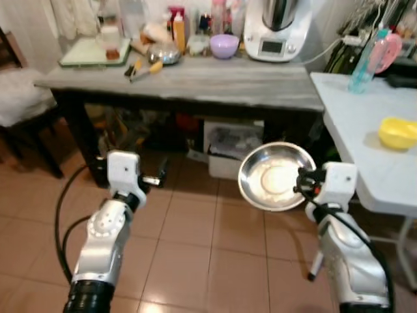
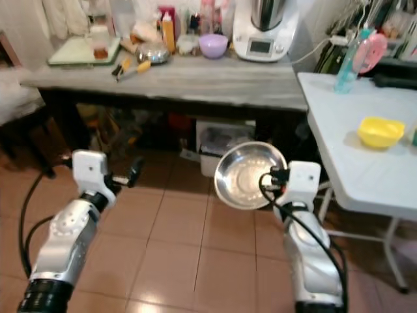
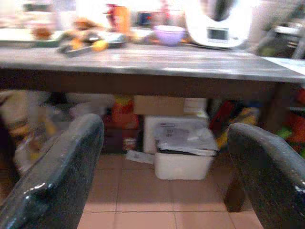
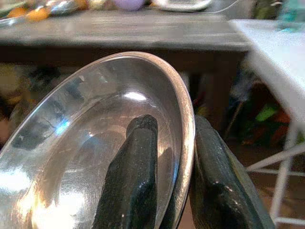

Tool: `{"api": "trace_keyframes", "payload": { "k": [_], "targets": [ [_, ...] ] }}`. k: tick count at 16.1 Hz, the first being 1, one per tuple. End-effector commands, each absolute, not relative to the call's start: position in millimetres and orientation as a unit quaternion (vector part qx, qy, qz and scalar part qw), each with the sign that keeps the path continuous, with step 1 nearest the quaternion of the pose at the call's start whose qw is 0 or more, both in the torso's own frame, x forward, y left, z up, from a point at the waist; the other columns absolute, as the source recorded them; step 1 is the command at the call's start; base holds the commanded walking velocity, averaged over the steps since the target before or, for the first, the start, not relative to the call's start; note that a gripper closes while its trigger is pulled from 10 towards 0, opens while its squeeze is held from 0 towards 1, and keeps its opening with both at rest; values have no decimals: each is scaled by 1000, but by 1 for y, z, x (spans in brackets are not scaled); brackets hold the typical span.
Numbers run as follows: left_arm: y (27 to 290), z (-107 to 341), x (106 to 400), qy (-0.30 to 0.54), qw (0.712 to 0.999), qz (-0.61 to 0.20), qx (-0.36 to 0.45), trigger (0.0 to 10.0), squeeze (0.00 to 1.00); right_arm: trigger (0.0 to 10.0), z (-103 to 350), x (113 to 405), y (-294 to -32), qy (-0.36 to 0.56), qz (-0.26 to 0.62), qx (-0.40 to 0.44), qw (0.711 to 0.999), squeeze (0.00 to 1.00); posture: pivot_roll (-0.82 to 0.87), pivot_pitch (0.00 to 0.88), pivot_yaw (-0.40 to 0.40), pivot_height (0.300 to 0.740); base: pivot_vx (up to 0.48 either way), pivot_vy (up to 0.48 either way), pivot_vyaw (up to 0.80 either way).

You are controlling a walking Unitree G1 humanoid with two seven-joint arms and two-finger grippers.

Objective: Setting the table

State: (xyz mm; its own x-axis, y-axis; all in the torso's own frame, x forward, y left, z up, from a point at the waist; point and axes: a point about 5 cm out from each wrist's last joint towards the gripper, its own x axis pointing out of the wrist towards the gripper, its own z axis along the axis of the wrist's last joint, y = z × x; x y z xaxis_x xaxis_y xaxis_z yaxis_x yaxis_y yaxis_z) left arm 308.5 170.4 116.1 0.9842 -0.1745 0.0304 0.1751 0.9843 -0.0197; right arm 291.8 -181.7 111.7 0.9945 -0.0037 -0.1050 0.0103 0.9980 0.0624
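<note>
1. Holding my right arm bent and raised in front of the grey counter (image 1: 195,81), I have its right pincer (image 4: 174,157) pointing toward the counter's dark underside.
2. That pincer is clamped on the rim of the steel bowl (image 1: 273,176), one finger inside the bowl and one outside.
3. The bowl is shiny, shallow and round, tilted on edge so its hollow faces me, hanging below the counter's front edge, above the tiled floor (image 1: 195,248).
4. My left arm is raised level with it; the left pincer (image 3: 162,143) is spread wide, grasping nothing.
5. A yellow bowl (image 1: 397,132) sits on the white counter (image 1: 365,130) to the grey counter's right.
</note>
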Motion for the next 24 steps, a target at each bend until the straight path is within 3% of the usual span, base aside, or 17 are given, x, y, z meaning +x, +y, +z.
{"api": "trace_keyframes", "payload": {
  "k": [1,5,9,11,16,24],
  "targets": [
    [175,113,310,-15,998,-54,-19,10000,0,10000,118,303,-168,33,25,21,999,0,50,0,-70,740,0,0,0],
    [186,104,304,-8,1000,-21,-4,10000,0,10000,124,307,-165,12,27,23,999,0,41,0,-49,740,0,0,0],
    [193,97,297,-4,1000,5,-11,10000,0,10000,118,298,-181,14,14,13,1000,0,9,0,-21,740,0,0,0],
    [187,96,299,-3,1000,-4,-29,10000,0,10000,117,294,-183,13,9,11,1000,0,-7,0,-14,740,0,0,0],
    [132,95,317,7,995,-94,-39,10000,0,10000,110,278,-182,19,-5,11,1000,0,-101,0,49,740,0,0,0],
    [118,92,328,16,991,-127,-28,10000,0,10000,112,277,-167,19,14,15,1000,0,-138,0,57,740,0,0,0]
  ]
}}
